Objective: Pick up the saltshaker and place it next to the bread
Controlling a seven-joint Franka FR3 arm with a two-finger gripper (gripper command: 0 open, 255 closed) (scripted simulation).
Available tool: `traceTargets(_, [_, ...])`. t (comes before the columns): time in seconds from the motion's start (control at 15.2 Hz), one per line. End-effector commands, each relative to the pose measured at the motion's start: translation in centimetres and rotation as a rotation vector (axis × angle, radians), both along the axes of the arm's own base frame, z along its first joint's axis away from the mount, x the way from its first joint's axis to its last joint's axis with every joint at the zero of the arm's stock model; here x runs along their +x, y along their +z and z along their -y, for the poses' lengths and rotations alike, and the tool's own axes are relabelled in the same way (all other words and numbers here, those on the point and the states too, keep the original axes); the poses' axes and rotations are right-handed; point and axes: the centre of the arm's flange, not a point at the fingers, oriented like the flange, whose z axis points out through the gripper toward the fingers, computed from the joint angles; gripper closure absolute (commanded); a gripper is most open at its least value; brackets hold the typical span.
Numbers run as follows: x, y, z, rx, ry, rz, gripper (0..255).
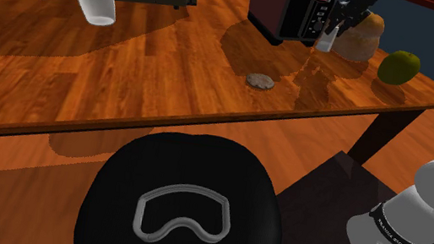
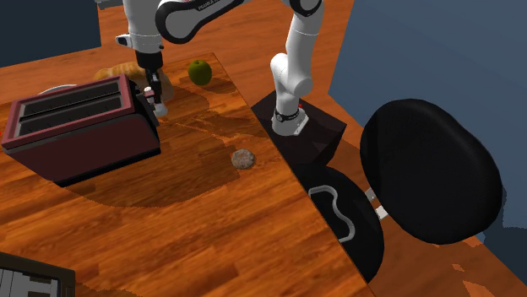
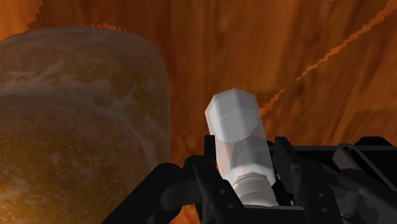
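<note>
- My hand [image 3: 248, 167] is closed on the saltshaker [image 3: 236, 137]; one black finger [image 3: 287, 167] presses each side of its ribbed neck.
- The shaker is pale, whitish-grey and partly see-through, with a faceted end.
- Long axis: it runs roughly the way my hand points, out from between the fingers toward the surface [image 3: 267, 44]. The faceted end leads and leans a little toward the bread [image 3: 76, 127].
- In the shoulder view the shaker hangs close to upright under my hand, its lower end low over the wood. I cannot tell whether it touches the surface.
- Position: just beside the bread, with a thin strip of wood grain showing between them in the wrist view.
- The bread is a rounded, mottled tan-brown loaf lying on the surface.
- In the shoulder view the shaker sits between the dark red toaster [image 1: 293, 11] on that view's left and the bread on its right.
- A green fruit [image 1: 398, 67] lies farther to that view's right, near the surface's corner.
- A small flat round brownish thing [image 1: 260, 81] lies well apart from the shaker, nearer the front edge.
</note>
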Motion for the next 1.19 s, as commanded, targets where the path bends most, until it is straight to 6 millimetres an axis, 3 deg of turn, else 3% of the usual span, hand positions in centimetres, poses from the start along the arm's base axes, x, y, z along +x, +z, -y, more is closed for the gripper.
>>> traceTargets(0.0, [0.0,-0.3,0.1,0.002,-0.002,-0.005,255])
traceTargets(0.07, [0.0,-0.3,0.1,0.002,-0.002,-0.005,255])
traceTargets(0.13, [0.0,-0.3,0.2,0.002,-0.002,-0.005,0])
traceTargets(0.46, [0.0,-0.3,0.1,0.002,-0.002,-0.005,0])
traceTargets(0.73, [-1.4,4.5,0.3,0.002,-0.002,-0.005,0])
traceTargets(1.12, [-1.4,4.5,0.3,0.002,-0.002,-0.005,0])
